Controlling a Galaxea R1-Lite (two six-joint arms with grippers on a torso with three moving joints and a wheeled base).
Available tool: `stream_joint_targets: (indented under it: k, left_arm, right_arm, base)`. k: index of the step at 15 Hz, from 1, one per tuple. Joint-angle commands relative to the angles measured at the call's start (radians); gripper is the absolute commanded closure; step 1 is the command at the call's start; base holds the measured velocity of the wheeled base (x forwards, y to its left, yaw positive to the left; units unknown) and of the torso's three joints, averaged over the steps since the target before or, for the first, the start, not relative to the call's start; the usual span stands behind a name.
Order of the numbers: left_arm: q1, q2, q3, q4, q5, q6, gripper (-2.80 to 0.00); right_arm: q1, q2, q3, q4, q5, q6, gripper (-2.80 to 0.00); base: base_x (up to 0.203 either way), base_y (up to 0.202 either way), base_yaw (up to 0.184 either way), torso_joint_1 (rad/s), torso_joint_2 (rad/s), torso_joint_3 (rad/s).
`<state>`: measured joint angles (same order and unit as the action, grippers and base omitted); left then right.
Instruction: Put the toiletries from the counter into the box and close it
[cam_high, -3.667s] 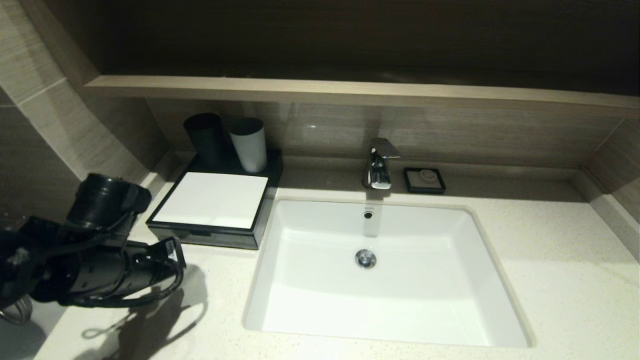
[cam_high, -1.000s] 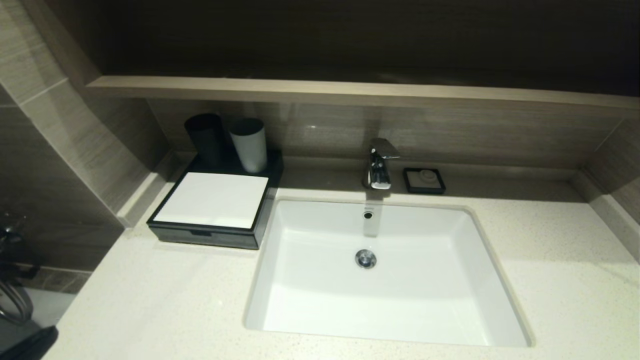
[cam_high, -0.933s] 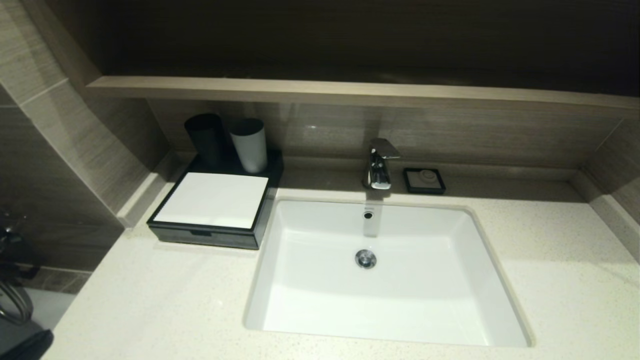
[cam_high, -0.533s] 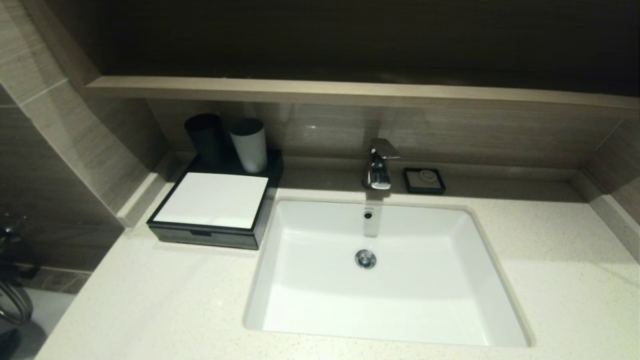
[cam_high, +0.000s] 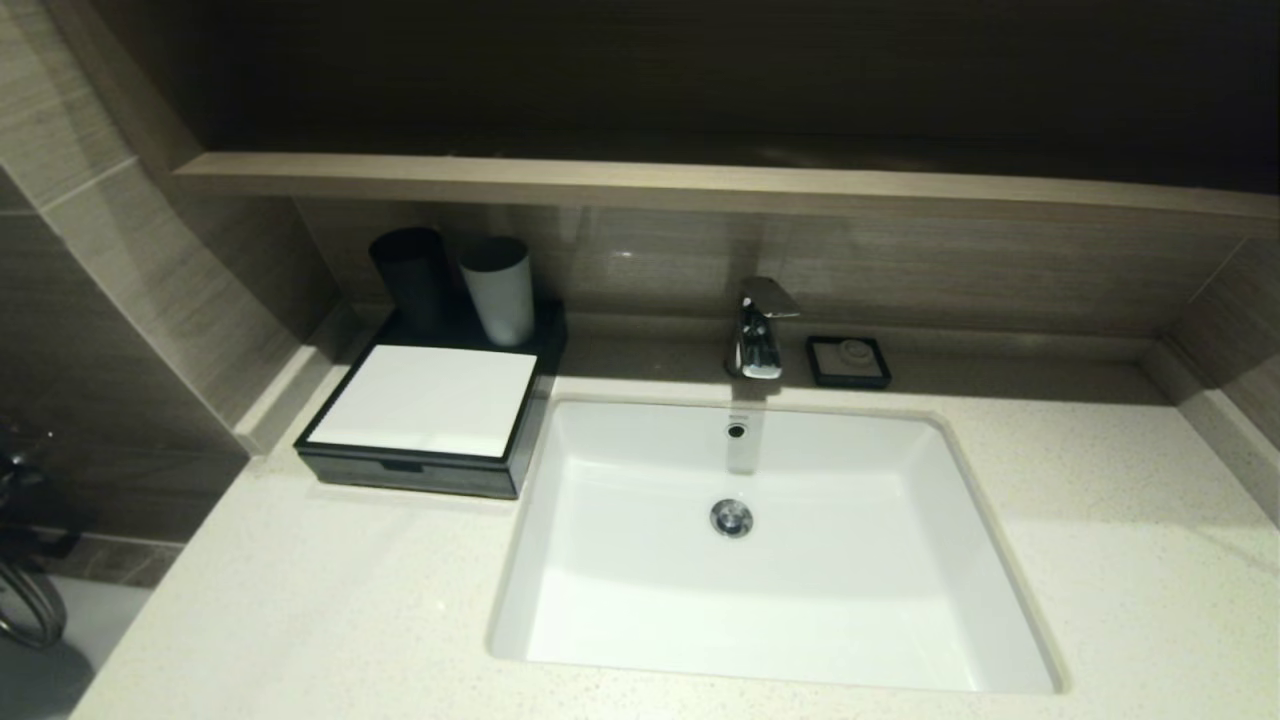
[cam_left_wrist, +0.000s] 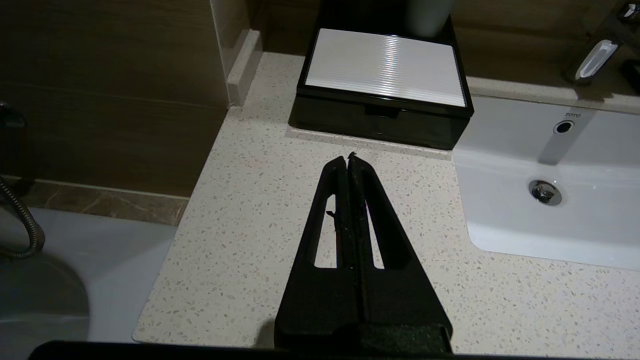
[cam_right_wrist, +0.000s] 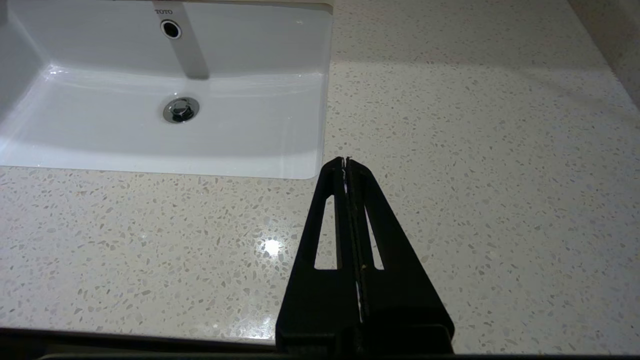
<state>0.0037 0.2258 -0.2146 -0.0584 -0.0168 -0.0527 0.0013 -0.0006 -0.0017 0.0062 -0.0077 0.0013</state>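
Brown wood-look wall panels (cam_high: 700, 270) rise behind a white rectangular basin (cam_high: 760, 590), with a paler ledge (cam_high: 700, 185) running across the upper frame. A chrome tap (cam_high: 758, 335) stands at centre (its spout over the basin), a small black soap dish (cam_high: 849, 361) just right of it. Lower left, a pale bathtub (cam_high: 90, 610) shows beside a metal hose (cam_high: 25, 610)

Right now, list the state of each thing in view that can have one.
box: drawer shut
left gripper: shut, empty
right gripper: shut, empty
faucet: no water running
basin: empty
black cup: upright
white cup: upright
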Motion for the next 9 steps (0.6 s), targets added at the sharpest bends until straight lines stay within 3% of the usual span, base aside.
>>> stream_joint_targets:
  k: [1,9]
  left_arm:
    - [0.012,-0.027,0.002,0.000,-0.002,-0.001,0.00]
    - [-0.001,-0.123,0.052,-0.001,-0.046,0.014,0.00]
  right_arm:
    - [0.001,0.000,0.000,0.000,0.000,0.000,0.00]
    - [0.000,0.001,0.000,0.000,0.000,0.000,0.00]
  base:
    - [0.000,0.000,0.000,0.000,0.00,0.000]
    - [0.000,0.000,0.000,0.000,0.00,0.000]
